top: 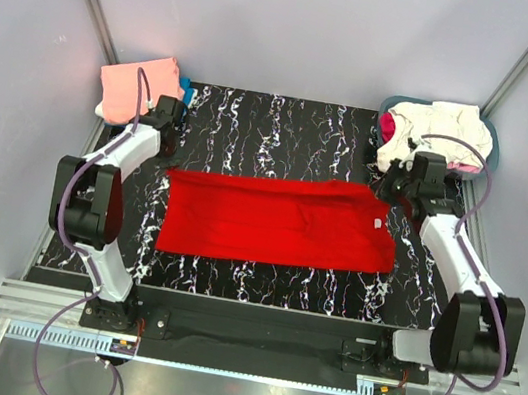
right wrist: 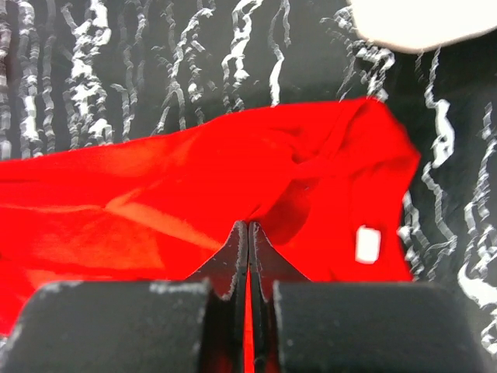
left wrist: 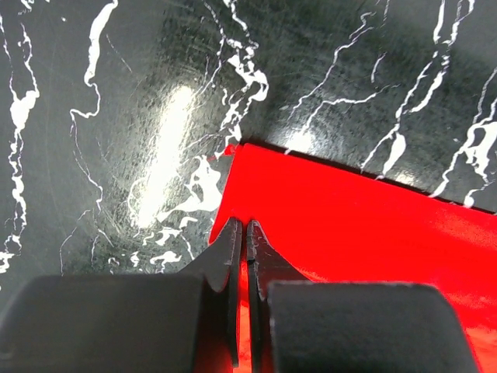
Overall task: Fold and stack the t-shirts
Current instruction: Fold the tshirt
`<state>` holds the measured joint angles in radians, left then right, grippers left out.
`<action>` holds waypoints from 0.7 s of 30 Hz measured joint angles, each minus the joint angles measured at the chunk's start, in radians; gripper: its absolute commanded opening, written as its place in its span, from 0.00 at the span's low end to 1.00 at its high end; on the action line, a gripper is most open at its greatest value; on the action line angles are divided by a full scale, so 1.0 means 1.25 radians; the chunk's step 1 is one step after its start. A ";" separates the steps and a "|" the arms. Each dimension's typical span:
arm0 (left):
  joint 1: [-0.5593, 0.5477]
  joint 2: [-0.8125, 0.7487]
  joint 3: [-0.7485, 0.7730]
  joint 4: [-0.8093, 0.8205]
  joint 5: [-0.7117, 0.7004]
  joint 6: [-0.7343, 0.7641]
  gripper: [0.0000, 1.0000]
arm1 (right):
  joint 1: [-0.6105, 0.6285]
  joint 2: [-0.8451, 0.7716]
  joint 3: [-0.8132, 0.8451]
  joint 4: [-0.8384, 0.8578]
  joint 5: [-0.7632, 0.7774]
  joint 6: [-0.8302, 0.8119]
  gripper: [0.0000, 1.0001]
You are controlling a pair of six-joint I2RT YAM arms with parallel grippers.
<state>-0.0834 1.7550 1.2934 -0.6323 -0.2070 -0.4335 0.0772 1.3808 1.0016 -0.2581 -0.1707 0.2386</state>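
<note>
The bright red t-shirt (top: 275, 220) lies as a long flat strip across the middle of the black marbled table (top: 275, 129). My left gripper (top: 166, 156) is at its far left corner. In the left wrist view the jaws (left wrist: 241, 225) are shut on the left edge of the red t-shirt (left wrist: 349, 225), with red cloth in the slit. My right gripper (top: 393, 194) is at the far right corner, near the white tag (top: 378, 223). In the right wrist view the jaws (right wrist: 248, 225) are shut on the red t-shirt (right wrist: 155, 194), and creases run to the tips.
A folded salmon-pink t-shirt (top: 139, 85) lies at the far left corner on a blue one (top: 187, 93). The grey-blue basket (top: 493, 135) at the far right holds cream (top: 438, 125) and magenta (top: 387, 127) shirts. Pale cloth (right wrist: 419, 19) shows at the top of the right wrist view.
</note>
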 measured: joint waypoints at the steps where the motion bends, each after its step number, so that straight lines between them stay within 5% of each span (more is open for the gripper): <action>1: 0.000 0.000 -0.002 -0.001 -0.002 0.001 0.00 | 0.000 -0.019 -0.015 0.000 -0.007 0.013 0.00; 12: -0.004 -0.002 -0.030 0.004 -0.007 -0.003 0.01 | 0.000 -0.176 -0.169 -0.051 -0.025 0.121 0.00; 15: -0.006 -0.004 -0.045 -0.006 -0.009 -0.015 0.26 | 0.000 -0.195 -0.198 -0.094 -0.001 0.159 0.00; 17: -0.007 -0.017 -0.067 -0.009 -0.018 -0.030 0.51 | -0.001 -0.196 -0.201 -0.135 0.035 0.188 0.32; 18: -0.007 -0.034 -0.089 -0.011 -0.025 -0.038 0.54 | -0.001 -0.197 -0.201 -0.151 0.051 0.200 0.44; 21: -0.004 -0.112 -0.145 -0.042 -0.047 -0.065 0.55 | -0.001 -0.220 -0.203 -0.189 0.084 0.219 0.49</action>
<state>-0.0887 1.6154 1.1126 -0.6849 -0.2653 -0.5152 0.0757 1.1057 0.7479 -0.4946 -0.0654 0.5129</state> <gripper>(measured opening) 0.541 0.466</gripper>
